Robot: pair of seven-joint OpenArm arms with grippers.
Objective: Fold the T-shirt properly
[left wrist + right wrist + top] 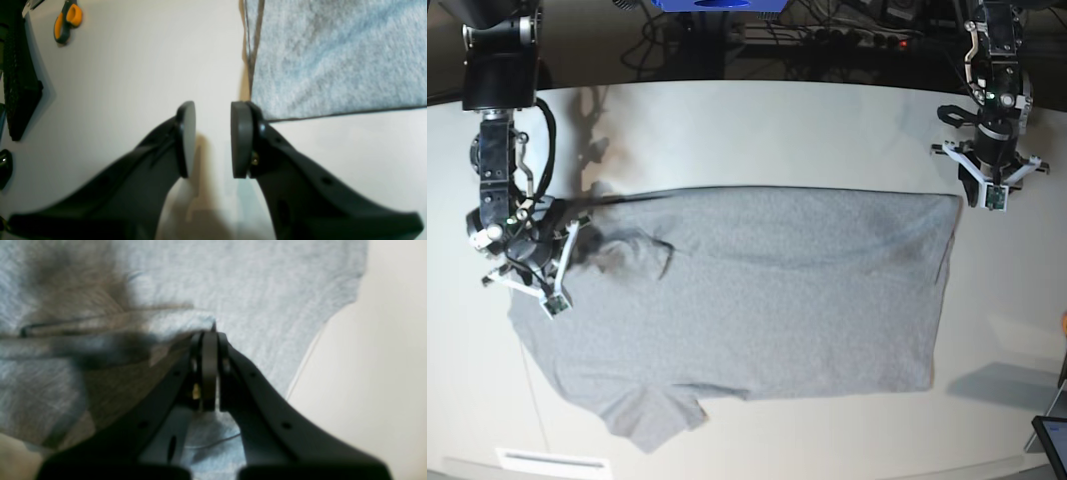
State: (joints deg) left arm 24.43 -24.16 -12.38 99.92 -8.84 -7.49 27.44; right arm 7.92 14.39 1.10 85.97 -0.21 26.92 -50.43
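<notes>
The grey T-shirt (767, 300) lies spread across the white table, plain side up. At its left end my right gripper (577, 224) is shut on a raised fold of cloth near the sleeve. The right wrist view shows that gripper (209, 340) with its jaws pressed together on the edge of the T-shirt (267, 290), which is pulled up into a ridge. My left gripper (989, 172) hangs just past the shirt's far right corner. In its own view the left gripper (213, 140) is open with bare table in the gap, and the T-shirt (333, 56) corner is beside the right finger.
Orange-handled scissors (68, 20) and a black object (20, 83) lie on the table beyond the left gripper. A tablet corner (1053, 440) shows at the front right edge. Cables run behind the table's back edge.
</notes>
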